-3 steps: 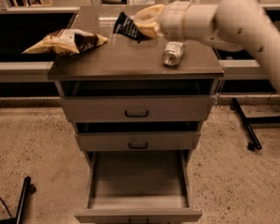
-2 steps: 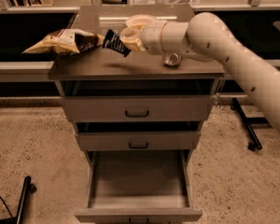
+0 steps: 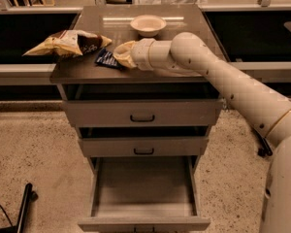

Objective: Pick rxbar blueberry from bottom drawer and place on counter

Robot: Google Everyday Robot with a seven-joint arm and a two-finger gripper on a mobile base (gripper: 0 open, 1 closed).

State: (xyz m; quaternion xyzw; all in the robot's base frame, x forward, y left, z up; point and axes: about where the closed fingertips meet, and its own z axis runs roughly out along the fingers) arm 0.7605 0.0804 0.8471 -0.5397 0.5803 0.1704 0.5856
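Gripper (image 3: 120, 55) low over counter (image 3: 184, 18); grip state: cannot tell.
Rxbar blueberry (image 3: 105, 58) at gripper tip, on counter, near front edge.
Risk: bar snags on retreat, slides off edge.
Chip bag (image 3: 68, 41) just beyond tip; nudge possible.

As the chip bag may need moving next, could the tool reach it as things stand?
Probably yes: the tool is low over the counter at the rxbar blueberry; the chip bag lies just beyond, only that bar between.
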